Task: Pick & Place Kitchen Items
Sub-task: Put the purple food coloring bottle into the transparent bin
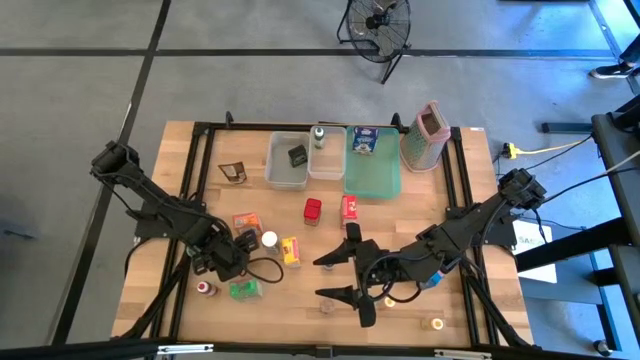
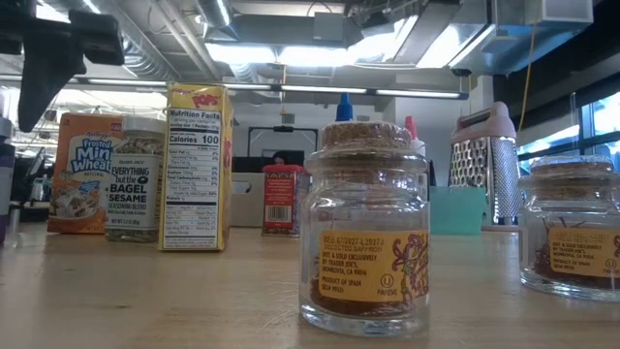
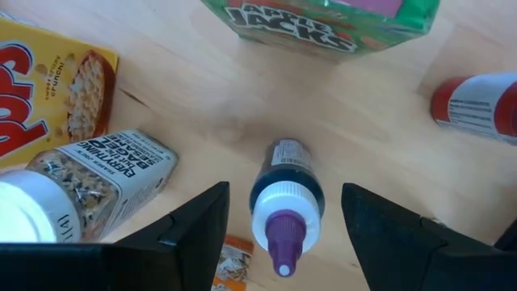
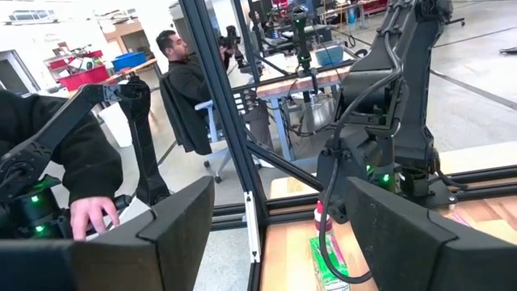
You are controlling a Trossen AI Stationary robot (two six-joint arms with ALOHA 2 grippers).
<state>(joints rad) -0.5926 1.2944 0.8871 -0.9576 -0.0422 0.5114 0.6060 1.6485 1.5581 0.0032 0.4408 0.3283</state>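
A small purple-capped bottle (image 3: 282, 194) stands upright on the wooden worktop (image 1: 290, 305) directly below the left gripper (image 3: 283, 222), between its two dark fingers (image 3: 198, 230), which are spread apart on either side of it without touching it. Close around it lie a green Apple Jacks box (image 3: 323, 20), an upright red-capped bottle, a white-lidded bagel sesame seasoning jar (image 3: 89, 190) and a yellow Pops box (image 3: 48, 89). From above, the left gripper (image 1: 232, 258) hangs over the front-left part of the worktop, with the white lid of the seasoning jar (image 1: 269, 239) and the yellow box (image 1: 290, 251) just beside it, an orange cereal box (image 1: 245, 221) behind it, and the green box (image 1: 243, 290) and red-capped bottle (image 1: 205, 288) toward the front edge. Further in, a red box (image 1: 313, 211) and another red carton (image 1: 349, 207) stand near the middle. The right gripper (image 1: 343, 275) is raised above the front centre of the worktop, its fingers (image 4: 157, 222) wide apart and holding nothing. Two small cork-topped jars (image 2: 366, 228) sit near the front edge. At the back stand two clear tubs (image 1: 287, 160), a flat green tray (image 1: 372, 170) and a metal grater (image 1: 424, 137).
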